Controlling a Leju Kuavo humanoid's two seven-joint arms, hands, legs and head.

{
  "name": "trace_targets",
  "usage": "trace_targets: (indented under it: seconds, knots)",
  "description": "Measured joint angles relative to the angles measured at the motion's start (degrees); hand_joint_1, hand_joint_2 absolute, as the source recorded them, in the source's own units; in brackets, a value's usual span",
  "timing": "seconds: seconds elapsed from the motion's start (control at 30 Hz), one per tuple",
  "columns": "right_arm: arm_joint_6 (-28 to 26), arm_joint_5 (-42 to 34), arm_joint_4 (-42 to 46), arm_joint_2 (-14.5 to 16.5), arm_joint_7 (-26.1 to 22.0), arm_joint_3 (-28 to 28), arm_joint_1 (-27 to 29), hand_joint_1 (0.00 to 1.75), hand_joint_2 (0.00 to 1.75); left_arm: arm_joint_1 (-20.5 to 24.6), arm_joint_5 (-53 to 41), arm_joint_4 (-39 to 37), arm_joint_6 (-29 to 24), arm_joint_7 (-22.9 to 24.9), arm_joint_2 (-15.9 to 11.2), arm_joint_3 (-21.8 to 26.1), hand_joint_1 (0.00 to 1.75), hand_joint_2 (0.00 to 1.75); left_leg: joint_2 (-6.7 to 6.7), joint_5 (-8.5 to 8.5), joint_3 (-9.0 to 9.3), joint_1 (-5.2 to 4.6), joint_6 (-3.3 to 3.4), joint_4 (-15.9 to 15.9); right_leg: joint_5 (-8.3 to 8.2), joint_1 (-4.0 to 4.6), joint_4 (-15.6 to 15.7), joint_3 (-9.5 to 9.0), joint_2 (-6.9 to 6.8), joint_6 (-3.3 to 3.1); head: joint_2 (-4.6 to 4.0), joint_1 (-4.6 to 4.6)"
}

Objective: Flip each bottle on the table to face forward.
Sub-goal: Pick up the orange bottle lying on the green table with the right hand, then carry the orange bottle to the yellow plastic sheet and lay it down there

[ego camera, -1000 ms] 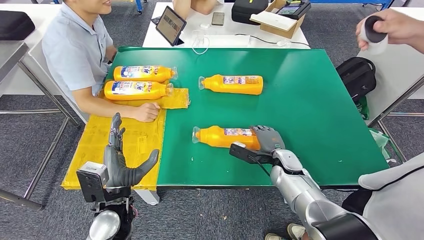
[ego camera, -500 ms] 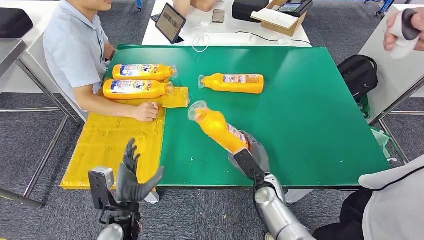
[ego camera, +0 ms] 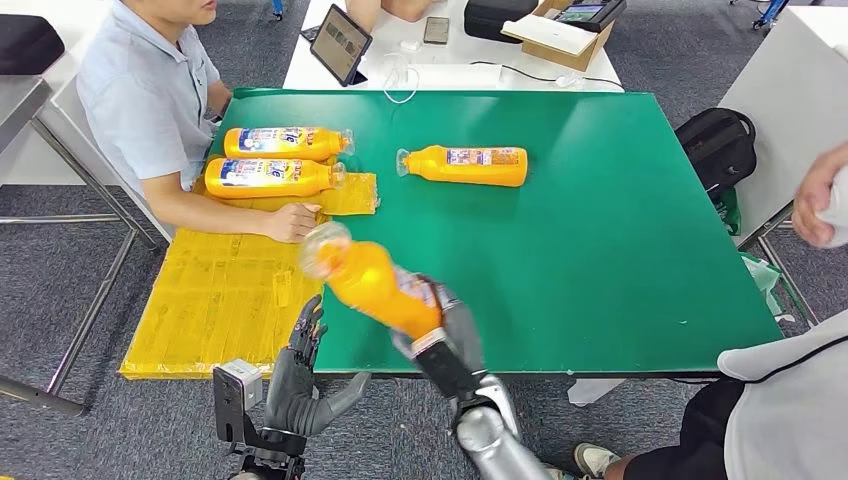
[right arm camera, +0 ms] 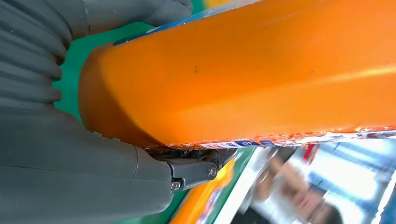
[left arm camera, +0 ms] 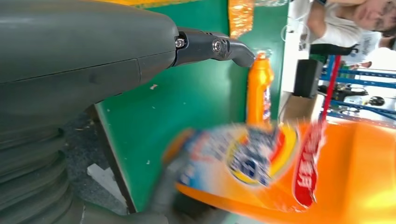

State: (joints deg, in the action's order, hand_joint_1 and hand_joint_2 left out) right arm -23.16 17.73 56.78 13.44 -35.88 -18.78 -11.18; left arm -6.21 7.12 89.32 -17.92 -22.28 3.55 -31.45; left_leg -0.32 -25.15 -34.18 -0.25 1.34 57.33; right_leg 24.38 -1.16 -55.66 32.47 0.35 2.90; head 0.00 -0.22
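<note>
— Bottle [ego camera: 375,285] status: orange, held off the green table [ego camera: 620,230] by the right hand [ego camera: 445,335], which grips its base end over the near table edge. It tilts, clear cap end up and toward the yellow mat [ego camera: 220,300].

— And the label?

— Motion blur makes this uncertain, but the left wrist view shows a blue, white and red label on the held bottle [left arm camera: 289,172]. The right wrist view shows plain orange plastic [right arm camera: 243,70] against the palm.

— Left hand?

— Left hand [ego camera: 300,385] is raised by the table's near edge, fingers spread, thumb out, holding nothing.

— Other bottles?

— Three lie on their sides. One far bottle [ego camera: 468,166] rests alone on the green surface, cap pointing toward the mat side. Two labelled bottles [ego camera: 280,160] lie side by side at the mat's far end, just beside a seated person [ego camera: 150,100], whose hand [ego camera: 293,222] rests on the mat.

— Anything else?

— Another person's hand [ego camera: 818,195] shows at the right edge.
</note>
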Motion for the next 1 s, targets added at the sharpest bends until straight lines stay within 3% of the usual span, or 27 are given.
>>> trace_targets:
  seconds: [0.4, 0.67, 0.7, 0.8, 0.83, 0.93, 1.0]
  knots:
    - [-0.43, -2.65, -6.37, 4.29, -1.23, -9.25, -2.05, 1.75, 1.75, 1.87, 0.54, 0.51, -0.10, -0.75, 0.00, -1.05, 0.00, 1.75, -0.04, 0.01, -0.05, -0.03, 0.01, 0.00, 0.00, -0.04, 0.01, 0.00, -0.01, 0.00, 0.00, 0.02]
    - [-0.54, -3.99, -12.95, 4.91, -2.03, -13.33, -4.81, 1.75, 1.75, 3.53, 1.84, 0.51, -0.69, -1.37, 0.45, -0.92, 0.00, 1.75, -0.01, 0.01, -0.05, -0.02, 0.01, 0.00, -0.01, -0.03, -0.01, 0.01, -0.01, 0.01, 0.00, 0.02]
    - [-0.48, -4.21, -13.45, 4.95, -2.08, -13.78, -5.06, 1.75, 1.75, 3.54, 2.15, 0.50, -1.12, -1.42, 0.52, -0.86, 0.10, 1.75, 0.00, 0.01, -0.06, -0.02, 0.00, 0.00, -0.01, -0.03, -0.01, 0.02, 0.00, 0.01, 0.00, 0.02]
    - [-0.21, -5.15, -14.62, 5.12, -1.98, -15.46, -5.81, 1.75, 1.75, 3.58, 3.06, 0.47, -2.51, -1.84, 0.81, -0.53, 1.41, 1.75, -0.01, 0.01, -0.10, -0.02, 0.00, 0.00, -0.01, -0.03, -0.01, 0.05, -0.01, 0.00, 0.00, 0.03]
    - [-0.14, -5.54, -14.90, 5.16, -1.92, -16.09, -6.03, 1.75, 1.75, 3.56, 3.34, 0.47, -2.84, -2.10, 0.86, -0.38, 1.75, 1.75, -0.01, 0.01, -0.10, -0.02, 0.00, 0.00, -0.01, -0.03, -0.01, 0.06, -0.01, 0.00, 0.00, 0.03]
    - [-0.05, -6.75, -15.64, 5.24, -1.75, -17.98, -6.70, 1.75, 1.75, 3.20, 4.37, 0.52, -3.33, -2.91, 0.92, 0.18, 1.75, 1.75, -0.01, 0.01, -0.11, -0.02, 0.00, 0.00, -0.01, -0.03, 0.00, 0.07, 0.00, 0.00, 0.00, 0.03]
    - [-0.13, -7.41, -16.08, 5.30, -1.65, -19.03, -7.08, 1.61, 1.75, 2.71, 4.91, 0.80, -3.34, -3.13, 0.92, 0.58, 1.75, 1.75, -0.01, 0.01, -0.11, -0.02, 0.00, 0.00, -0.01, -0.03, 0.00, 0.07, -0.01, 0.00, 0.00, 0.02]
